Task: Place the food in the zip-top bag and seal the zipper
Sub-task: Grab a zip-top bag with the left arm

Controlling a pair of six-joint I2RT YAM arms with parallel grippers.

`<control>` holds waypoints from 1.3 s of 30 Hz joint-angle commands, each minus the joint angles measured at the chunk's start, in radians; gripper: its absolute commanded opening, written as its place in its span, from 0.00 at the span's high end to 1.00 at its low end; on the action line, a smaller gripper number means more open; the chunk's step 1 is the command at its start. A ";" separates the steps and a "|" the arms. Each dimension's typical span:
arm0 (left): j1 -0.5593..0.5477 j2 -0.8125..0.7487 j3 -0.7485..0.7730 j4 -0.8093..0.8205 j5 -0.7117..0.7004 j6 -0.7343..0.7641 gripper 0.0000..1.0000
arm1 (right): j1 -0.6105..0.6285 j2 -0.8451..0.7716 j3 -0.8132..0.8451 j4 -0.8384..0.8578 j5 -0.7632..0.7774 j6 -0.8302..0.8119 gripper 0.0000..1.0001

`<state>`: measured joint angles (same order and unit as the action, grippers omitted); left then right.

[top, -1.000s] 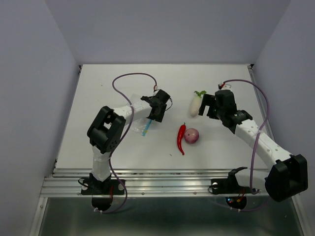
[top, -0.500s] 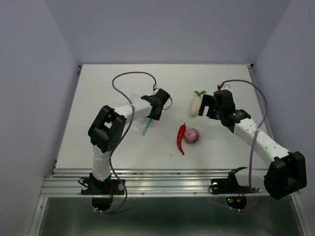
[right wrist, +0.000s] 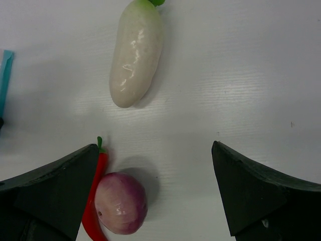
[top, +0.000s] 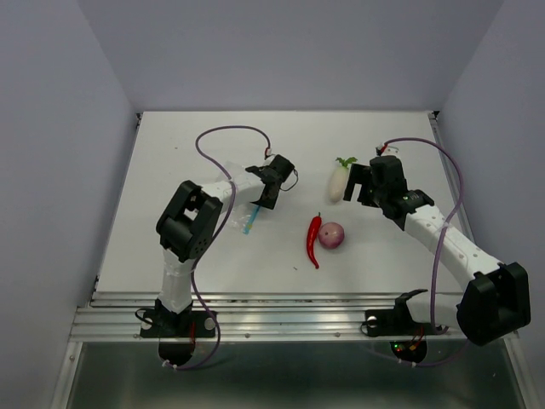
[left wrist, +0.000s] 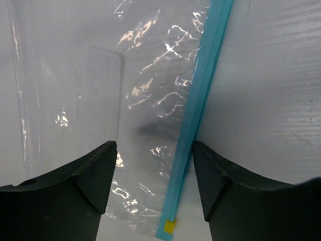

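Note:
The clear zip-top bag [left wrist: 145,110] lies flat on the white table, its blue zipper [left wrist: 198,110] running between my left fingers. My left gripper [top: 266,200] is open just above the bag; the zipper also shows in the top view [top: 252,221]. The white radish [top: 338,181], red chili [top: 313,239] and purple-red onion [top: 332,236] lie on the table. My right gripper [top: 352,192] is open and empty beside the radish. In the right wrist view the radish [right wrist: 135,57] is ahead, the onion [right wrist: 120,203] and chili [right wrist: 93,201] sit by the left finger.
Purple cables loop over both arms. The table's near edge is an aluminium rail [top: 281,319]. Grey walls stand on the left, right and back.
My left gripper has shifted slightly down over the bag. The right arm and the food have not visibly moved.

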<state>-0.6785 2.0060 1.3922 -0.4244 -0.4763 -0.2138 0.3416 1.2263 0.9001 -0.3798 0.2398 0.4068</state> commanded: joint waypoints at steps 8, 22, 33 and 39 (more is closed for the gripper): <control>0.016 0.008 0.031 -0.008 -0.021 0.007 0.42 | 0.000 -0.008 -0.003 0.045 0.033 -0.017 0.00; 0.026 0.034 0.014 -0.008 -0.021 -0.002 0.58 | 0.000 -0.016 -0.004 0.045 0.027 -0.019 0.00; 0.037 0.042 0.016 0.001 -0.015 -0.006 0.90 | 0.000 -0.019 -0.004 0.047 0.029 -0.022 0.00; 0.042 0.039 0.021 0.006 -0.041 -0.021 1.00 | 0.000 -0.017 -0.007 0.047 0.029 -0.023 0.00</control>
<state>-0.6434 2.0361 1.3998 -0.4141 -0.4808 -0.2180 0.3416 1.2255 0.9001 -0.3801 0.2539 0.3958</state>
